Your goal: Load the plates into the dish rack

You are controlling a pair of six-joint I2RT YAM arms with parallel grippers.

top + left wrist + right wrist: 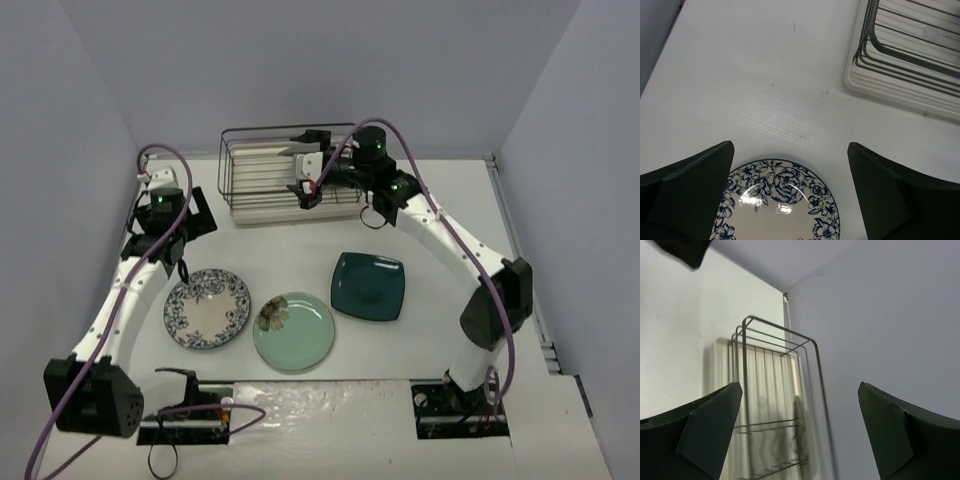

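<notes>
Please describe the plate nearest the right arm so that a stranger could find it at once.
On the white table, three plates lie in a row near the dish rack. It is the rightmost plate: the only square one, dark teal.

Right gripper (304,168) and its arm hung across the dish rack's (240,210) right half, barring that side; left half stood open above, bare table (290,250) running free between rack and blue-floral plate (207,308).
</notes>
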